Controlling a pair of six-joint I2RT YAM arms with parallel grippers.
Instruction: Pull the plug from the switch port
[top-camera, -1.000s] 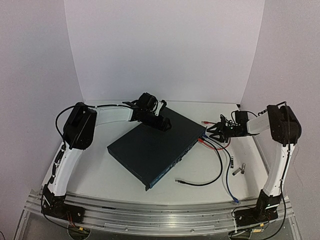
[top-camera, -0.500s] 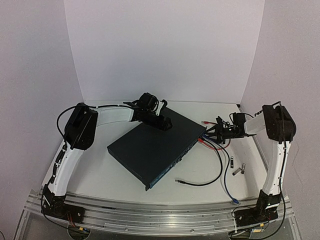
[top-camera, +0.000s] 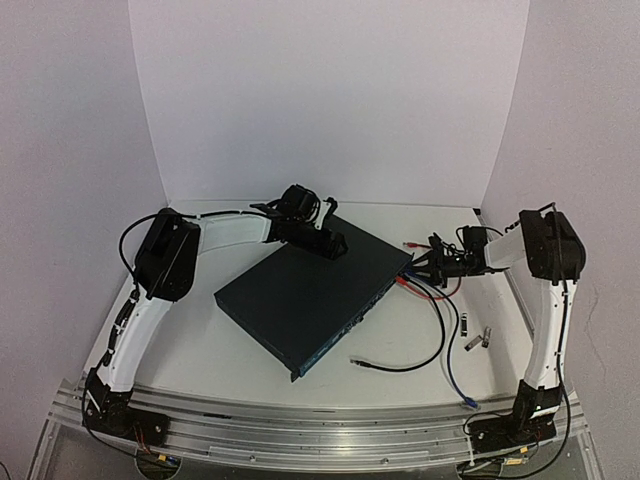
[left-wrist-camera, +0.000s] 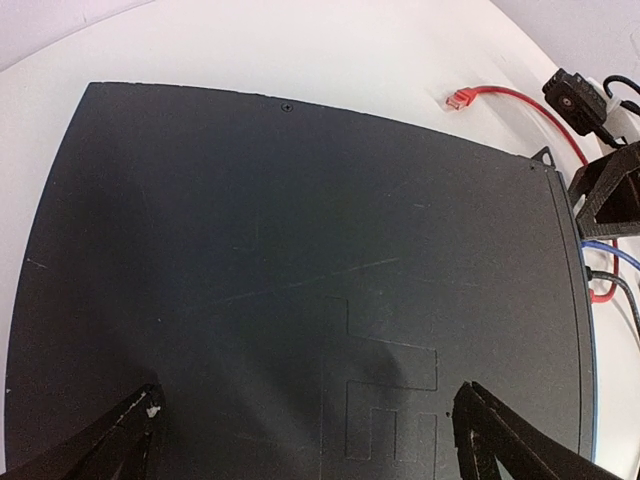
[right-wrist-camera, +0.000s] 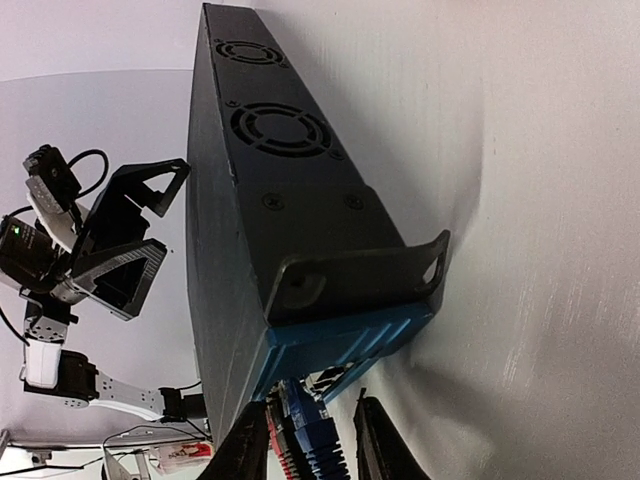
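Observation:
The switch (top-camera: 310, 298) is a flat dark navy box lying diagonally mid-table, its socket face toward the front right. Its top fills the left wrist view (left-wrist-camera: 300, 250). My left gripper (top-camera: 330, 245) (left-wrist-camera: 308, 392) is open wide over the switch's far corner, with nothing between its fingers. My right gripper (top-camera: 425, 262) (right-wrist-camera: 312, 403) is at the right end of the socket face. Its fingers (right-wrist-camera: 240, 450) are open and straddle a blue plug (right-wrist-camera: 322, 432) seated in a port, with a red plug (right-wrist-camera: 281, 440) beside it. A gap shows between the plug and one finger.
Blue, red and black cables (top-camera: 432, 292) run from the ports over the table's right side. A loose black cable end (top-camera: 358, 362), a blue cable end (top-camera: 470, 403), a loose red plug (top-camera: 408, 245) (left-wrist-camera: 460, 98) and small metal modules (top-camera: 478, 338) lie there.
My right gripper has moved left, closer to the switch's socket face and around the plugs. The left gripper and the switch have hardly moved.

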